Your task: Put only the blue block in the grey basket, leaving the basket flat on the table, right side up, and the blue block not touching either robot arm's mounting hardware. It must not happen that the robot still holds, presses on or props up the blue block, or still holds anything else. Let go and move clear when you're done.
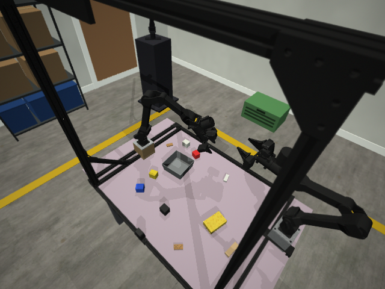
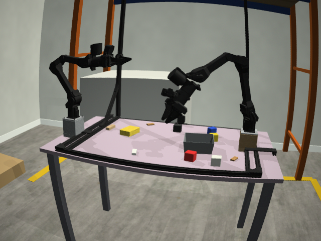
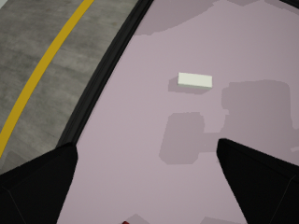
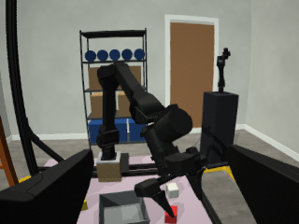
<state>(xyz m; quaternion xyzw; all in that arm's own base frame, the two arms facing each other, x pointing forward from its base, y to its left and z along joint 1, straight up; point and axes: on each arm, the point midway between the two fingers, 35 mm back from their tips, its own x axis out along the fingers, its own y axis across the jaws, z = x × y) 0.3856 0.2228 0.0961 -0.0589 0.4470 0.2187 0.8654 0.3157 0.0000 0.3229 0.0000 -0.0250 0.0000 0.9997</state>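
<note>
The blue block (image 1: 139, 187) lies on the pink table top, to the left of the grey basket (image 1: 177, 164) and apart from it; it also shows in the exterior view (image 2: 211, 129) behind the basket (image 2: 198, 143). The basket stands upright and looks empty. My left gripper (image 1: 205, 147) is open and empty, hovering above the table beside the red block (image 1: 195, 153), on the basket's side away from the blue block. My right gripper (image 1: 245, 147) is open and empty, raised high over the table's edge.
A yellow block (image 1: 153, 173) sits between the basket and the blue block. A black block (image 1: 164, 209), a white block (image 1: 186, 142), a yellow sponge (image 1: 215, 221), a small white piece (image 1: 225, 177) and small tan pieces (image 1: 177, 246) lie around. A black frame rims the table.
</note>
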